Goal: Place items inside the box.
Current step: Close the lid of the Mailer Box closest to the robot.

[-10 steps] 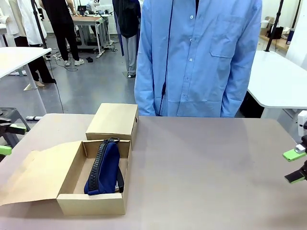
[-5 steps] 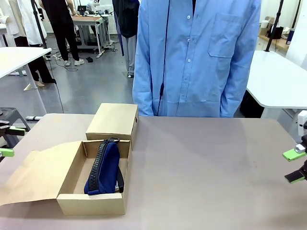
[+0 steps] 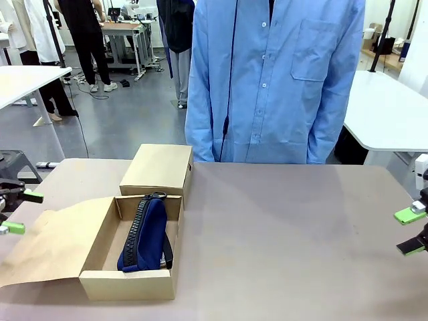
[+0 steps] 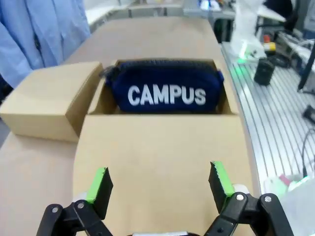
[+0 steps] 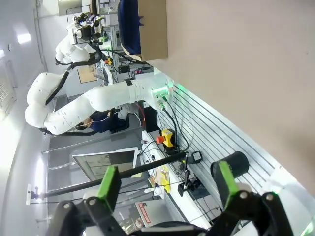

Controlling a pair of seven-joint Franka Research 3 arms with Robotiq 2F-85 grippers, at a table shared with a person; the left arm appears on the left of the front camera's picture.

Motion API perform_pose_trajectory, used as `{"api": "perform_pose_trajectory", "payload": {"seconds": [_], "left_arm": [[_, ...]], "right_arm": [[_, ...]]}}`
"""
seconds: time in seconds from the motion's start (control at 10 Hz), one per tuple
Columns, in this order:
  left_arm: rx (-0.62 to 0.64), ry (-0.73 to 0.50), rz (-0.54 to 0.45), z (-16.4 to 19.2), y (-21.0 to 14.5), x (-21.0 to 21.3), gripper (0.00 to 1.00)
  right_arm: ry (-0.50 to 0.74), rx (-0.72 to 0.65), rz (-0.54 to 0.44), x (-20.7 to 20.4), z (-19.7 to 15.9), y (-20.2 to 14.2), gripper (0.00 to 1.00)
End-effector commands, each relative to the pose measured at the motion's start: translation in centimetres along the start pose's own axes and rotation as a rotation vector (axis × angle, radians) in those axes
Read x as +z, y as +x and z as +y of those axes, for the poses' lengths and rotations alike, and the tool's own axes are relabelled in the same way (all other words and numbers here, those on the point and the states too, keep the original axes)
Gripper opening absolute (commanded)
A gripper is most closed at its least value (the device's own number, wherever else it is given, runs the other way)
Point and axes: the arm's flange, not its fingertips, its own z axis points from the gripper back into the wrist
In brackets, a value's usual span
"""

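Observation:
The open cardboard box [image 3: 127, 283] sits at the table's left, its lid flap [image 3: 50, 244] folded out to the left. Inside it lies one of the items, a navy zip pencil case [image 3: 147, 234]; the left wrist view shows its white lettering, pencil case [image 4: 167, 93]. My left gripper [image 3: 21, 212] hovers open at the table's left edge, just beyond the flap [image 4: 157, 147], with nothing between its fingers; left gripper [image 4: 160, 183]. My right gripper [image 3: 409, 232] stands open and empty at the far right edge; right gripper [image 5: 167, 184]. The box [image 5: 152, 27] shows far off in the right wrist view.
A closed cardboard box [image 3: 158, 168] stands right behind the open one, touching it. A person in a light blue shirt [image 3: 274, 80] stands at the far edge, hands out of sight. The brown tabletop [image 3: 287, 241] stretches bare from the middle to the right.
My left gripper has shifted slightly nearer and toward the flap. The right gripper, the box and the pencil case have not moved.

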Motion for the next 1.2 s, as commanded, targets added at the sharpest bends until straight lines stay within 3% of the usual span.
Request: {"api": "perform_pose_trajectory", "payload": {"seconds": [0.0, 0.2, 0.7, 1.1], "left_arm": [[-0.019, -0.054, 0.061, 2.2, -2.9, 1.4, 1.00], [0.048, -0.057, 0.148, 2.9, -5.6, 2.2, 1.00], [0.026, -0.067, 0.298, 2.9, -9.4, 1.4, 1.00], [-0.007, -0.057, 0.356, 3.1, -9.9, 1.2, 1.00]], "right_arm": [[0.015, -0.005, -0.013, -0.1, 0.2, 0.0, 1.00], [0.015, -0.005, -0.013, -0.1, 0.2, 0.0, 1.00], [0.015, -0.005, -0.013, -0.1, 0.2, 0.0, 1.00], [0.015, -0.005, -0.013, -0.1, 0.2, 0.0, 1.00]]}}
